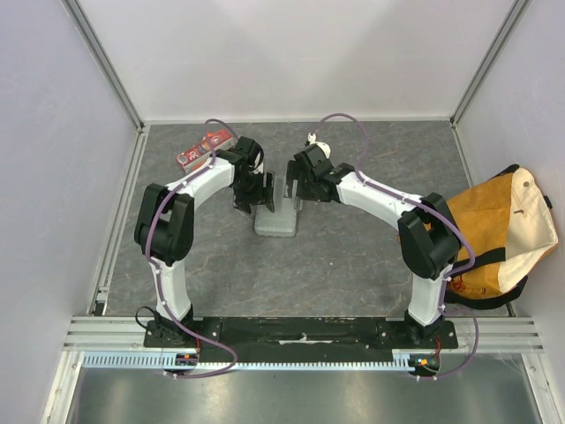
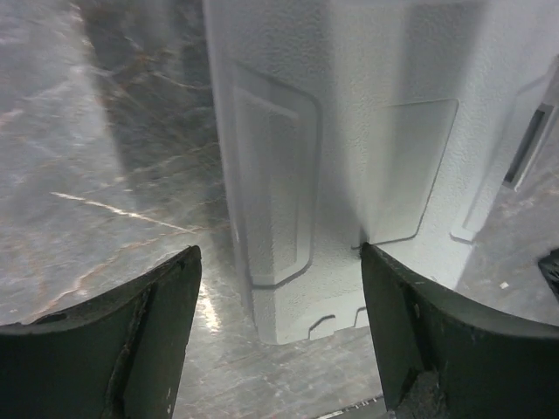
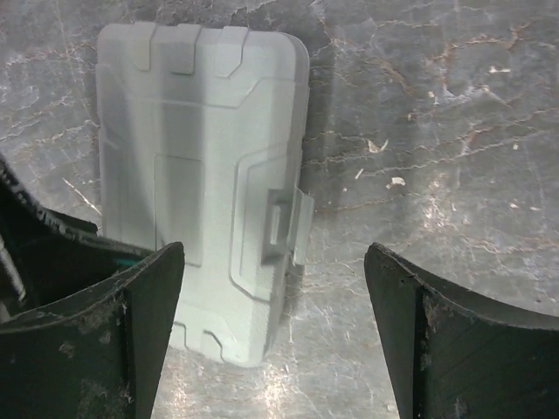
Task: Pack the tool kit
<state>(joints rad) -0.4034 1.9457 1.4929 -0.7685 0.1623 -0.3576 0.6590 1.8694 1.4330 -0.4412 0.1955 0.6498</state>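
Grey tool case (image 3: 201,175) shut flat, contents hidden, latch tab (image 3: 288,227) sticking out sideways. L gripper (image 2: 279,349), R gripper (image 3: 275,340) both spread, holding nothing.

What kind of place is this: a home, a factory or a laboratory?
Probably a laboratory robot cell: the left arm and right arm are mounted on a metal rail, and plain white walls enclose the table.

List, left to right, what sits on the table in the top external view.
Red-orange packet → closed grey tool kit case → tan canvas bag. The left end effector and right end effector overlap the case, so they are left out.
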